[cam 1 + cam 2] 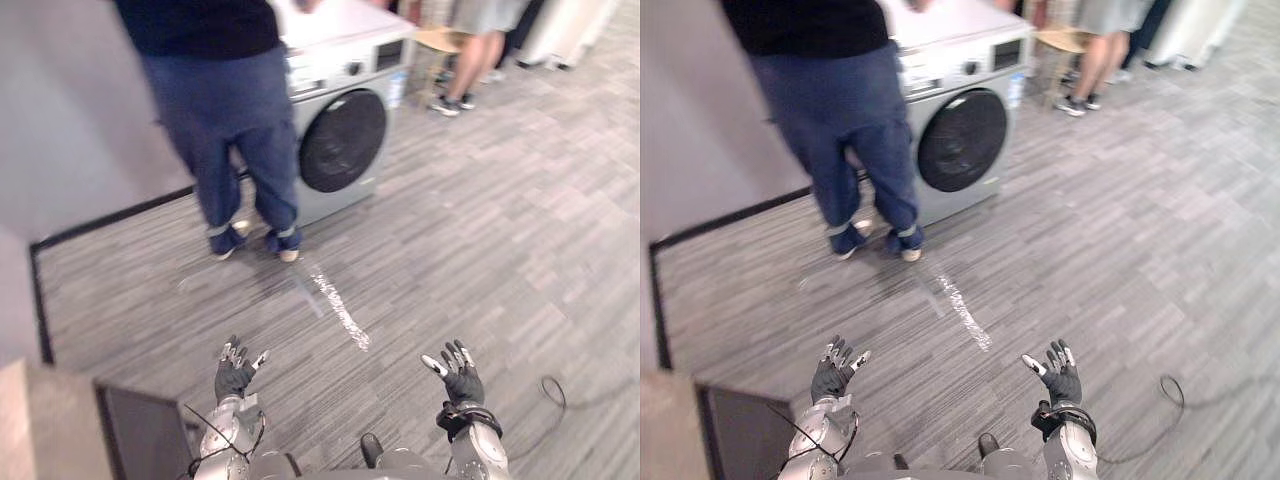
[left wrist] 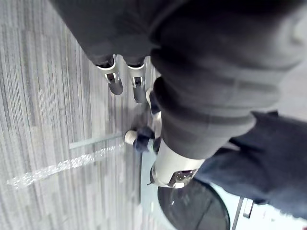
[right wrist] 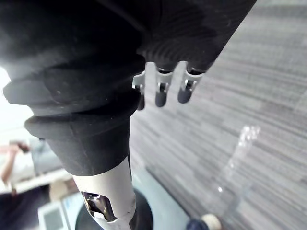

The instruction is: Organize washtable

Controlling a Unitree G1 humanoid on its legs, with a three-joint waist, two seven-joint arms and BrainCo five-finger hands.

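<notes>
A grey front-loading washing machine with a dark round door and a white top stands ahead on the wood-pattern floor. My left hand and my right hand hover at about waist height, well short of the machine and apart from each other. Both are open with fingers spread, holding nothing. In the left wrist view its straight fingers point at bare floor, and the right wrist view shows the same for the right fingers.
A person in dark blue trousers stands right at the machine's left front. A second person's legs and a wooden stool are at the back right. A shiny tape strip lies on the floor. A dark panel sits at lower left.
</notes>
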